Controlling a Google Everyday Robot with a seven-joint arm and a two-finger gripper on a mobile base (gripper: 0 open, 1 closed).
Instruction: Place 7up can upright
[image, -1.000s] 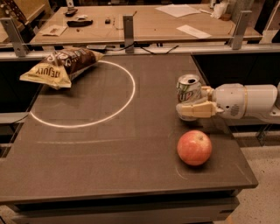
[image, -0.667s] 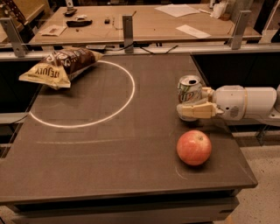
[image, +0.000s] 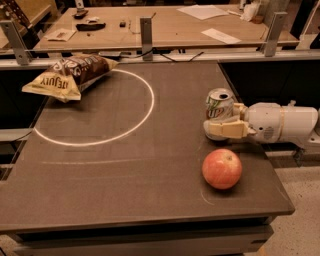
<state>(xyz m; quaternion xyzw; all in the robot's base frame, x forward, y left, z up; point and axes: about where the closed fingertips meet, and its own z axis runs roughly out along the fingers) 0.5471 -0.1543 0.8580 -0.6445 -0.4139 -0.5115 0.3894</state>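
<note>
The 7up can stands upright on the dark table near its right edge, with its silver top open to view and its green logo facing me. My gripper reaches in from the right on a white arm. Its cream near finger lies across the can's lower front. The far finger shows just behind the can on the right. The fingers are opening around the can, low on its body.
A red apple sits just in front of the gripper. A brown-and-yellow chip bag lies at the far left on a white circle drawn on the table. A metal rail and workbenches stand behind.
</note>
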